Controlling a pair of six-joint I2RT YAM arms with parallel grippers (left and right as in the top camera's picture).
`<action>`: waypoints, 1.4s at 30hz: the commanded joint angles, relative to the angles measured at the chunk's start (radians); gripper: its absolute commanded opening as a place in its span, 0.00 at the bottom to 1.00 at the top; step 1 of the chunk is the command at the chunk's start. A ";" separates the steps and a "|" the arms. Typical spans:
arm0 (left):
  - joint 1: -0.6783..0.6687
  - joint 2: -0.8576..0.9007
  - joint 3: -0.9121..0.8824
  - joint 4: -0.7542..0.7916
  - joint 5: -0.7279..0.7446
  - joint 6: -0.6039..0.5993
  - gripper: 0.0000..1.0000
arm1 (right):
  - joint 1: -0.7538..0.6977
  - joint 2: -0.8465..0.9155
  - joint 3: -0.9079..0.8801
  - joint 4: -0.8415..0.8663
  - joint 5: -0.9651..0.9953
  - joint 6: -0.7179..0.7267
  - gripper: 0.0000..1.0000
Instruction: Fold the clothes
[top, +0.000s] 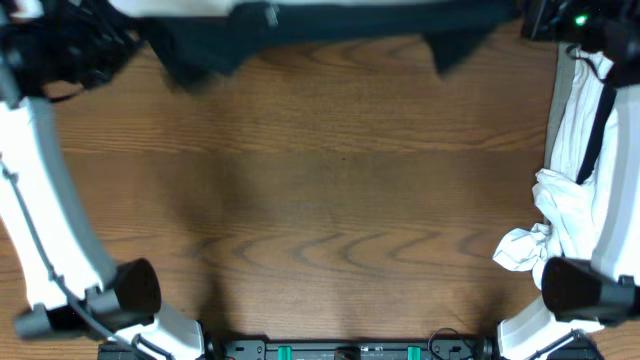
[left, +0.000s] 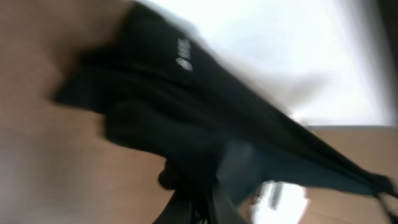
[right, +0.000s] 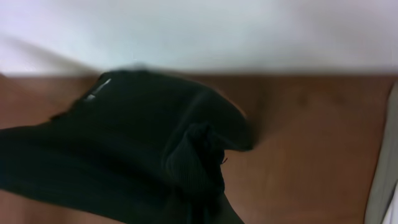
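The clothes (top: 330, 25), a black garment, hang stretched in a band along the far edge of the wooden table (top: 330, 200), with two corners drooping in the air above it. My left gripper (top: 125, 40) at the far left is shut on one end of the clothes. In the left wrist view the dark cloth (left: 205, 118) with small white lettering (left: 182, 55) runs out from the gripper (left: 199, 210). My right gripper (top: 530, 20) at the far right is shut on the other end. In the right wrist view a bunch of the cloth (right: 199, 155) covers the fingertips of the gripper (right: 208, 208).
A pile of white garments with black straps (top: 575, 170) lies along the table's right edge, close to the right arm. Both arm bases (top: 120, 295) stand at the near corners. A pale wall or surface lies beyond the far edge.
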 joint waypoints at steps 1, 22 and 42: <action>-0.031 0.089 -0.196 0.007 -0.233 0.068 0.06 | 0.001 0.117 -0.088 -0.058 0.026 -0.039 0.01; -0.129 0.123 -0.578 -0.037 -0.356 0.053 0.06 | 0.023 0.180 -0.557 -0.169 0.162 0.007 0.01; -0.248 0.123 -0.779 -0.103 -0.546 0.054 0.06 | 0.023 0.180 -0.627 -0.264 0.344 0.079 0.01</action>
